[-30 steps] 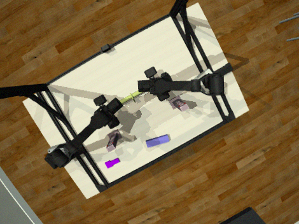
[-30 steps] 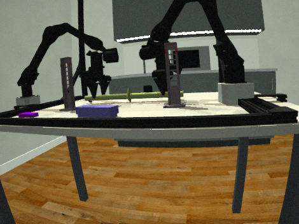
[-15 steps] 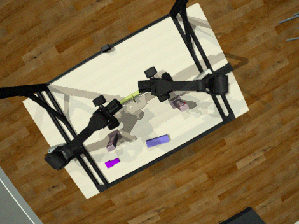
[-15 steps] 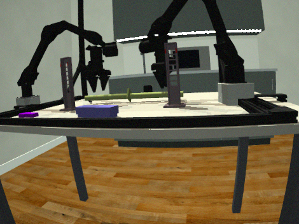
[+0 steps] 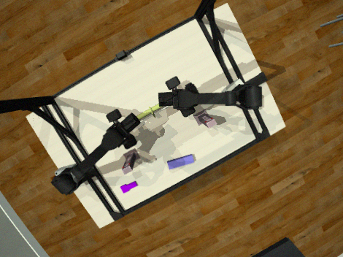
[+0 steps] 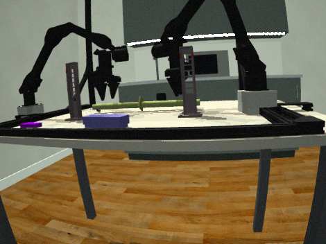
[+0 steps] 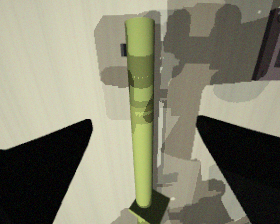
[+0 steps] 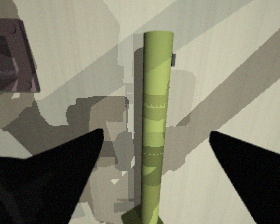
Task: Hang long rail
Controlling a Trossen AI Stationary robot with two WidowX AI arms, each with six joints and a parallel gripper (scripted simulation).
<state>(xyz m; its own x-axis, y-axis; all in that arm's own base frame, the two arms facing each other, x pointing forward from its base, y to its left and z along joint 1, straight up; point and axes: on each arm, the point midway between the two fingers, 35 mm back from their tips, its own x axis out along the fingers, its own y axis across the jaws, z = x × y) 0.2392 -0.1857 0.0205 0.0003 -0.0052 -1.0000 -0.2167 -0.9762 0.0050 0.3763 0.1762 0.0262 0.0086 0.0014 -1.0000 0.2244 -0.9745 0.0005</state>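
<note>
On the pale table [image 5: 157,55] [image 6: 152,143], the rail [image 5: 146,113] [image 6: 159,104] [image 7: 143,150] [image 8: 154,120] lies unhung, aligned 8-to-2 o'clock in the top view. It is released by both the left gripper [image 5: 166,99] [image 6: 175,93] [image 7: 144,122] and right gripper [image 5: 132,122] [image 6: 107,98] [image 8: 156,134]. Stiff, probably light; each half should be gripped evenly, clear of the collar [image 5: 152,112] [image 6: 140,103] [image 7: 159,204] [image 8: 131,216]
</note>
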